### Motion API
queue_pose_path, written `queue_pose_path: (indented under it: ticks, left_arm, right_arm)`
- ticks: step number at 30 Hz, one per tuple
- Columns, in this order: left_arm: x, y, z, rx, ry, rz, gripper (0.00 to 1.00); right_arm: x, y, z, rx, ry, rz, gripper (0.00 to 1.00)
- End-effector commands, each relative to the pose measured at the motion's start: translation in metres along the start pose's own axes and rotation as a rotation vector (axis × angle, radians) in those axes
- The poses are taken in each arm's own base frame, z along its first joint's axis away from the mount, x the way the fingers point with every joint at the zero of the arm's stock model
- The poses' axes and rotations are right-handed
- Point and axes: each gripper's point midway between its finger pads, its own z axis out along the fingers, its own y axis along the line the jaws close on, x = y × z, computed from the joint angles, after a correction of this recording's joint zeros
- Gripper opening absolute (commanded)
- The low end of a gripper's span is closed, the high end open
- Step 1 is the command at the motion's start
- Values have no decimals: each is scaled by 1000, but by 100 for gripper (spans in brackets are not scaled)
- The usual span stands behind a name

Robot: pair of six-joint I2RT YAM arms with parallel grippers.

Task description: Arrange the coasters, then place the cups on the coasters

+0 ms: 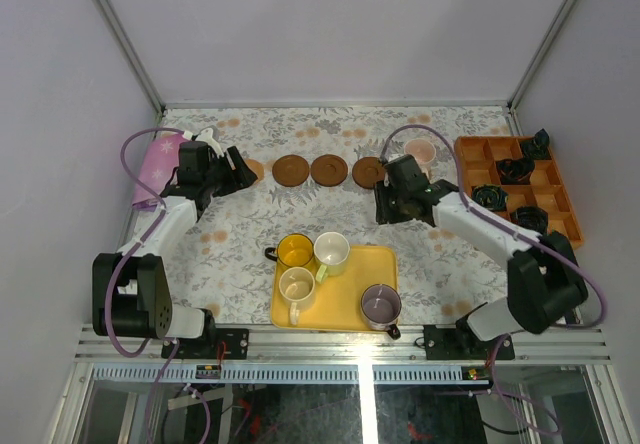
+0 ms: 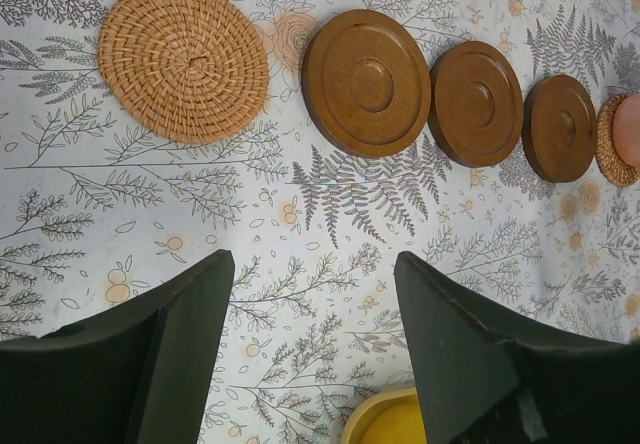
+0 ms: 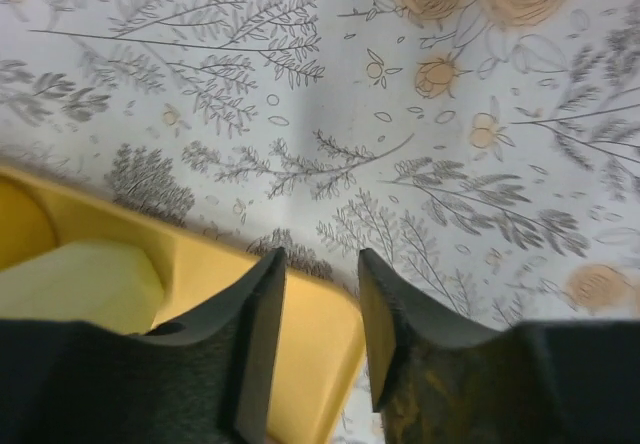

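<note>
Five coasters lie in a row across the far half of the table. A woven tan coaster is at the left end, then come three dark brown coasters set close but apart, and a second woven coaster is at the right end. The pink cup stands on that last one.

The other four cups sit upright in the yellow tray nearer the arms. A yellow cup and a cream cup are at its far edge, another cream cup is nearer, and the grey-purple cup is in the near right corner.

The left gripper hovers beside the left tan coaster, jaws spread wide with nothing between them. The right gripper hangs over the tray's far right corner, its jaws only a little apart and also empty.

An orange divided tray at the right edge holds black objects, and a pink cloth lies at the far left.
</note>
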Motion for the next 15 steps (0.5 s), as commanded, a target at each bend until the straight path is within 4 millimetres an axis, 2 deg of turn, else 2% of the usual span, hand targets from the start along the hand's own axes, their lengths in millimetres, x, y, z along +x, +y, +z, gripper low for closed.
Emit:
queue_pose_path:
  ticks: [1, 7, 9, 15]
  left_arm:
    - [-11, -9, -7, 20, -35, 26, 66]
    - [-9, -11, -3, 35, -22, 15, 66]
    - [-6, -11, -1, 45, -16, 3, 66]
    - [1, -12, 8, 62, 14, -25, 66]
  right_arm:
    - [-14, -4, -54, 20, -111, -13, 47]
    - [53, -5, -97, -46, -1, 35, 51]
    - [69, -4, -110, -62, 15, 53, 51]
    - [96, 2, -135, -109, 46, 90, 54]
